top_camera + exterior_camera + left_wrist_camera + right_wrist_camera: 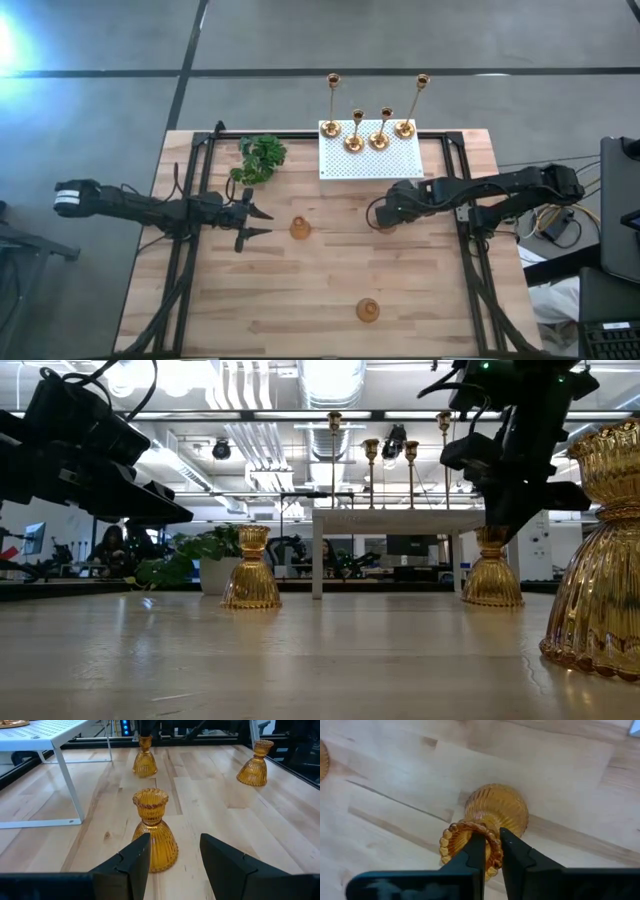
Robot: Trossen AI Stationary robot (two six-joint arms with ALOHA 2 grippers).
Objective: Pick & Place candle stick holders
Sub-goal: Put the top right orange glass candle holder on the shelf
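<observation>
Unmarked wooden table [300, 290], unlabelled candle stick holders [300, 228]

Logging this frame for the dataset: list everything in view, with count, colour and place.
tall candle stick holders: four, gold, standing on the white box.
squat candle stick holders: three, amber-gold, on the table; one mid-table, one near the front edge, one under the right arm.
white perforated box: one, white, back centre of the table.
plant: one, green, left of the box.
table: one, light wood.
left end effector: open, facing the mid-table squat holder.
right end effector: nearly closed on the third squat holder's rim.
</observation>
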